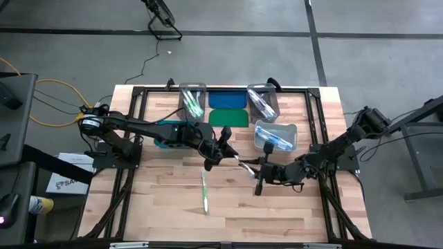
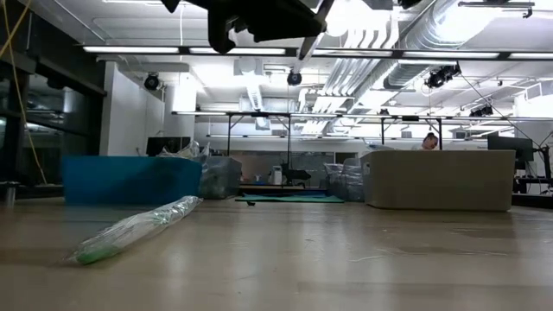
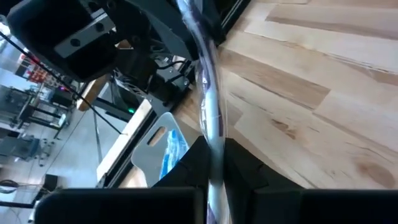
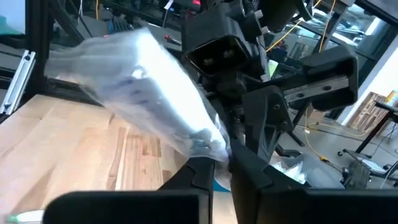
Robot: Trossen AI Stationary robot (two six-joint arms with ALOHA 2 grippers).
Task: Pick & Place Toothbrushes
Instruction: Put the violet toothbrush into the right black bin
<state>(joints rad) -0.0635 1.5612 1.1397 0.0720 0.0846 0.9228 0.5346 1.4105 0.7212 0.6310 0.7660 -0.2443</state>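
Toothbrushes already lay in three clear bins near the top of the high view: one [image 1: 192, 99] upper centre-left, one [image 1: 262, 101] upper centre-right, one [image 1: 275, 136] just below that. A green-handled wrapped toothbrush [image 1: 205, 191] still lay loose on the table [image 1: 152, 207], lower centre. Mid-frame, the left gripper [image 1: 223, 153] and right gripper [image 1: 257, 174] met over another wrapped toothbrush [image 1: 244, 164], each clenched on an end. Judging by this, sorting was well underway, with at least two pieces left to place.
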